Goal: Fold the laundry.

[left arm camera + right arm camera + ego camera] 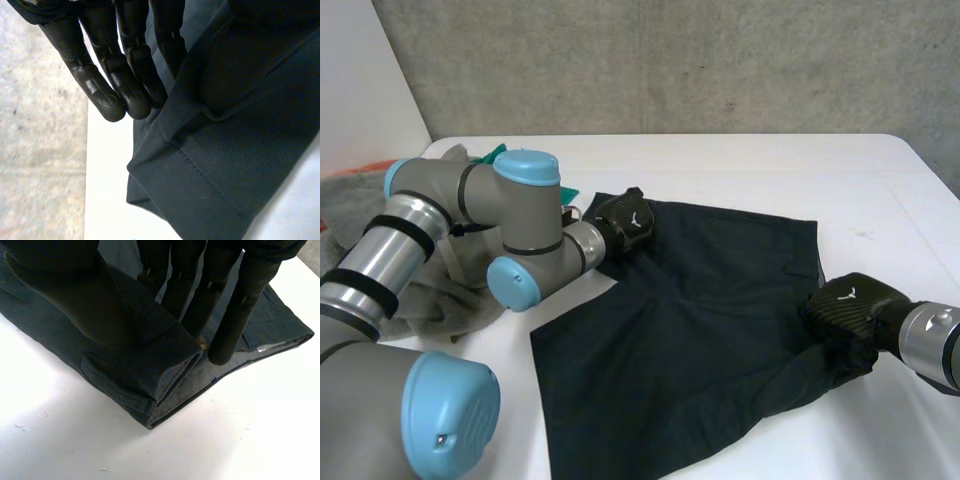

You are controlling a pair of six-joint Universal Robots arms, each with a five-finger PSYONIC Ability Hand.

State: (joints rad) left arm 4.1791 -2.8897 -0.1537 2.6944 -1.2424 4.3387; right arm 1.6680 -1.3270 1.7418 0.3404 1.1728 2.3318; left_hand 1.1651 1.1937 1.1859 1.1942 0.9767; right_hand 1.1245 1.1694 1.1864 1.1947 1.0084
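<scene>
A pair of dark navy shorts (690,330) lies spread on the white table (740,165). My left hand (625,222) sits on the shorts' far left corner. In its wrist view the straight fingers (115,90) press against a hemmed edge of the shorts (240,150), which is lifted and folds over beside them. My right hand (850,305) is at the shorts' right edge, near the front corner. In the right wrist view a hemmed fold of the shorts (135,370) is pinched between the thumb (65,295) and the fingers (230,330), just above the table.
A heap of grey laundry (350,205) lies at the table's left side under my left arm, with a green piece (492,153) and an orange piece behind it. A concrete wall stands beyond the table's far edge.
</scene>
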